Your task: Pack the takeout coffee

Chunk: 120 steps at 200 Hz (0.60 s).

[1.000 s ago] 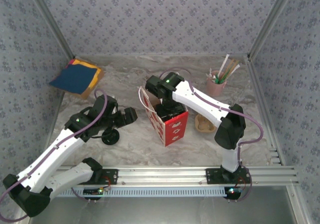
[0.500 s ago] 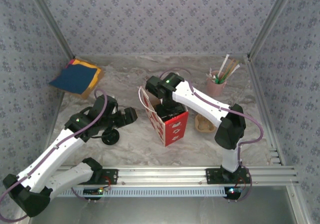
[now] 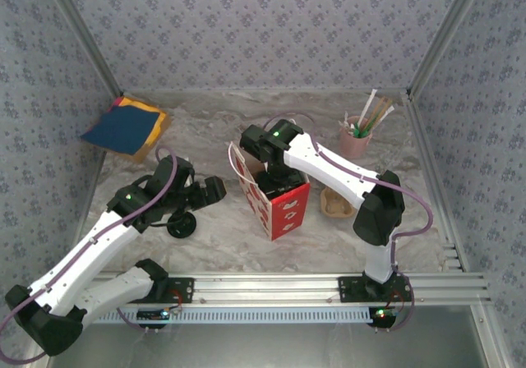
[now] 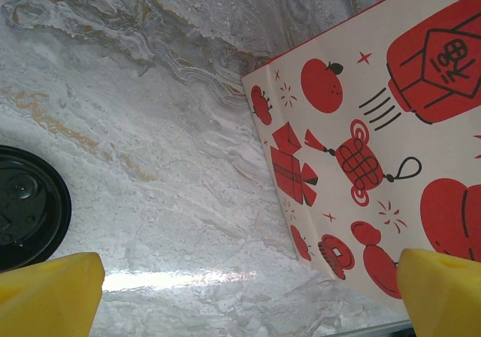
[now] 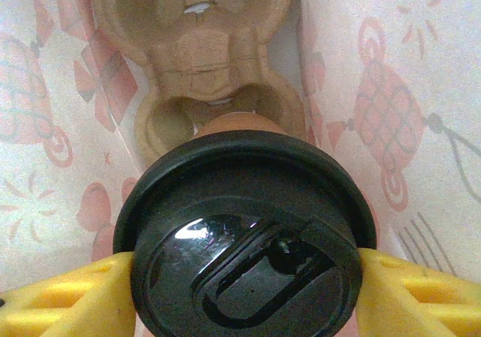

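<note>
Table [image 3: 222, 245] first: nothing on it has shifted over the last second. The red-and-white bag [image 3: 283, 208] stands mid-table (its lantern print bears characters too stylised to read). Inside lies the pulp carrier [image 5: 210, 44], and above it the right gripper [image 5: 242, 292], half open, clamps the takeout coffee [image 5: 244, 224] by its black lid, cup upright, axis running down into the bag. The left gripper [image 4: 248, 296] gapes empty beside a loose lid [image 4: 26, 205].

Nothing has visibly changed: the left gripper [image 4: 244, 296] and right gripper [image 5: 240, 296] keep their earlier places beside and inside the red-printed paper bag [image 3: 288, 208].
</note>
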### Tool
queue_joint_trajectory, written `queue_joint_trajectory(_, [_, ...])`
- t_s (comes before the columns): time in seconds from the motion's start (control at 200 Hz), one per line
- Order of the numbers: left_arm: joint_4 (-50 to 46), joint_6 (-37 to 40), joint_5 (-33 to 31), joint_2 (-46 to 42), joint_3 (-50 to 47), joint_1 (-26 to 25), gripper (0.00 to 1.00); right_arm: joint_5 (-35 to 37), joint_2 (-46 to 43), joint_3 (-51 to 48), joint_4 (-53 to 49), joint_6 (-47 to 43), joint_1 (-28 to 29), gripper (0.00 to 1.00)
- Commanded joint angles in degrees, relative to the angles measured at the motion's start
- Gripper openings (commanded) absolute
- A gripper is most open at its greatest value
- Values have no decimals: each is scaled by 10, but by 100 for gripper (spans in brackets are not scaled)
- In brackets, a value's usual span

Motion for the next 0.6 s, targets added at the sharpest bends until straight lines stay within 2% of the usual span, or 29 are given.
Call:
queue_joint_trajectory(0.0, [-3, -2, -2, 1, 13, 5, 100, 0, -20, -6, -8, 3, -4, 68])
queue_joint_trajectory(0.594, [-1, -2, 1, 4, 12, 5, 100, -2, -11, 5, -7, 3, -4, 68])
